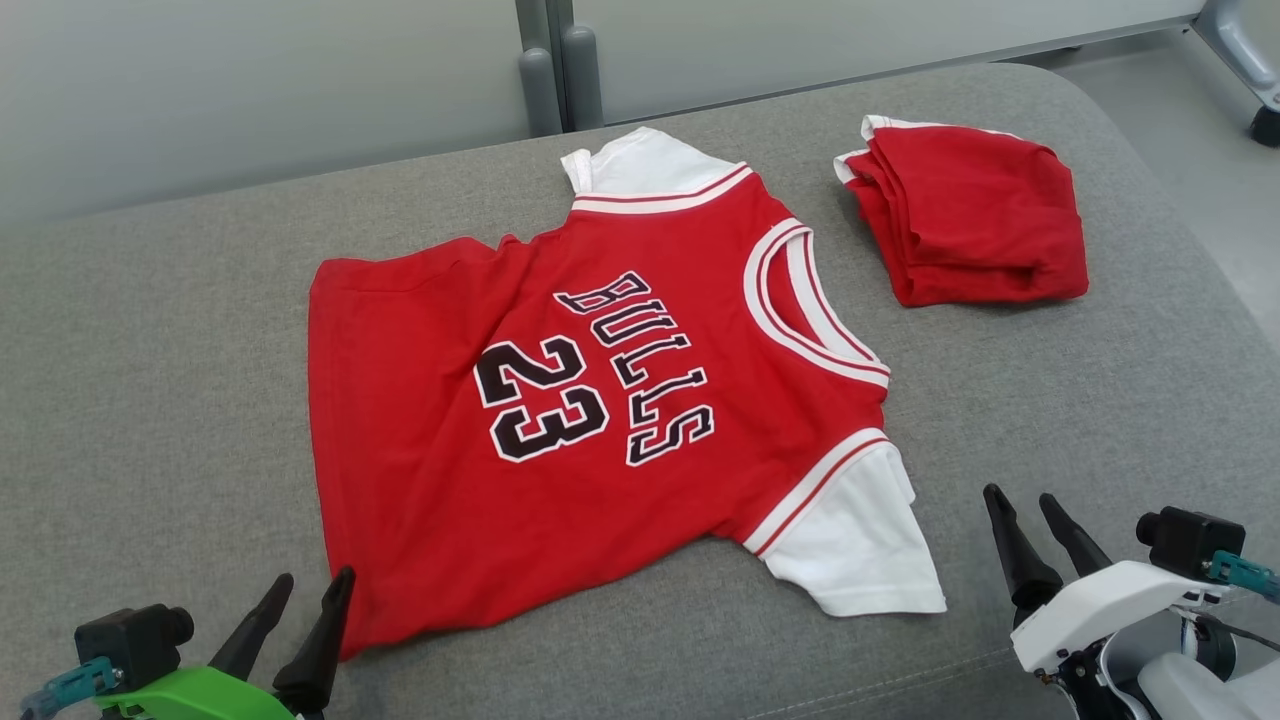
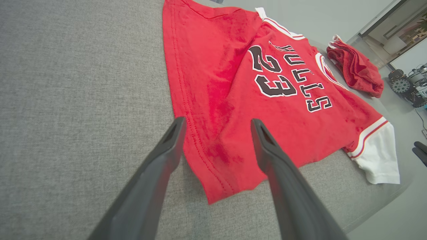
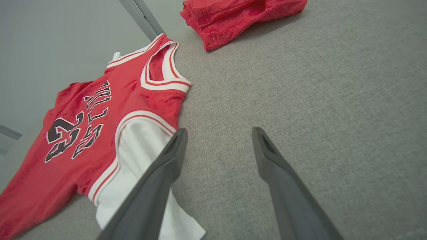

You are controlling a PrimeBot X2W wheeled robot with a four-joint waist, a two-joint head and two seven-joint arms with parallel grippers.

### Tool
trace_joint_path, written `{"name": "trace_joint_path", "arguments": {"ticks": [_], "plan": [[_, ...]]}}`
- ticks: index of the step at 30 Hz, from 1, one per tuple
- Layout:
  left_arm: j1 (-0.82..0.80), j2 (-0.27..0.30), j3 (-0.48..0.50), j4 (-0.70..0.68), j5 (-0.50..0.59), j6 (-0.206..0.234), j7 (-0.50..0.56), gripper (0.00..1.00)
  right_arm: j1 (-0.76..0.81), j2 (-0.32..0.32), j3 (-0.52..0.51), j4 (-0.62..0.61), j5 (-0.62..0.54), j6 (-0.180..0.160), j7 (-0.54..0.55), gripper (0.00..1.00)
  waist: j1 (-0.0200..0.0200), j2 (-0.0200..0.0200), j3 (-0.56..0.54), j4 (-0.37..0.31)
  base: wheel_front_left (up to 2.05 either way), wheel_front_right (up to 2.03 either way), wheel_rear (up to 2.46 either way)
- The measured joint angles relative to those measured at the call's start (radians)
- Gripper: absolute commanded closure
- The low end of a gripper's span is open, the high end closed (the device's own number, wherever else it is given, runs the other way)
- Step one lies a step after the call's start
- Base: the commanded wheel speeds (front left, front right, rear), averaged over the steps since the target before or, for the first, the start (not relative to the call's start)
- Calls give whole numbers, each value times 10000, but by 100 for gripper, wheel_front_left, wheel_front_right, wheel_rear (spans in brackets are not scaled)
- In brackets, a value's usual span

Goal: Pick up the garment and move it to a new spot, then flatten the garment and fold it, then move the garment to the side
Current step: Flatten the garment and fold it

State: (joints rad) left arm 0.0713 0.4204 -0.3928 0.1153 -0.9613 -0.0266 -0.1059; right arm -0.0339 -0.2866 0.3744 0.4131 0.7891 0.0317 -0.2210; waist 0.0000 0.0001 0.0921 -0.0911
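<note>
**Grey cushion, red jersey laid out, both grippers poised**

Grey upholstered cushion (image 1: 150, 400) fills the scene, pale wall panels behind it, and spread across it is the jersey (image 1: 560, 400), printed side up. "BULLS" and "23" read clearly in black letters edged in white. It lies mostly flat, which suggests the flattening is largely done and the fold comes next.

Down at the near edge, the left gripper (image 1: 315, 575) has its fingers parted and holds nothing. In the left wrist view the hem corner (image 2: 213, 196) sits right between the two fingertips, a sensible spot for a first pinch.

Over to the right gripper (image 1: 1018, 494): fingers spread, nothing held. In its wrist view the white sleeve (image 3: 140, 150) lies just beside and under one finger, bare cushion between the tips. One arm at each near corner looks like the setup for lifting that edge together.

Well beyond the right fingers sits a folded red garment (image 1: 970, 215), apart from the jersey, probably parked out of the way.
</note>
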Motion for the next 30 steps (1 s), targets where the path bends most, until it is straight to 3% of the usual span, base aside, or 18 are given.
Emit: {"name": "trace_joint_path", "arguments": {"ticks": [11,30], "plan": [[-182,-94,52,-291,366,169,-240,0,-552,-8,-25,-713,-558,-61,-171,0,0,0,29,58,0,0,0],[-2186,-677,-142,525,1174,826,-278,0,-1240,213,740,-1162,-1649,19,-249,0,0,0,196,-45,0,0,0]]}}
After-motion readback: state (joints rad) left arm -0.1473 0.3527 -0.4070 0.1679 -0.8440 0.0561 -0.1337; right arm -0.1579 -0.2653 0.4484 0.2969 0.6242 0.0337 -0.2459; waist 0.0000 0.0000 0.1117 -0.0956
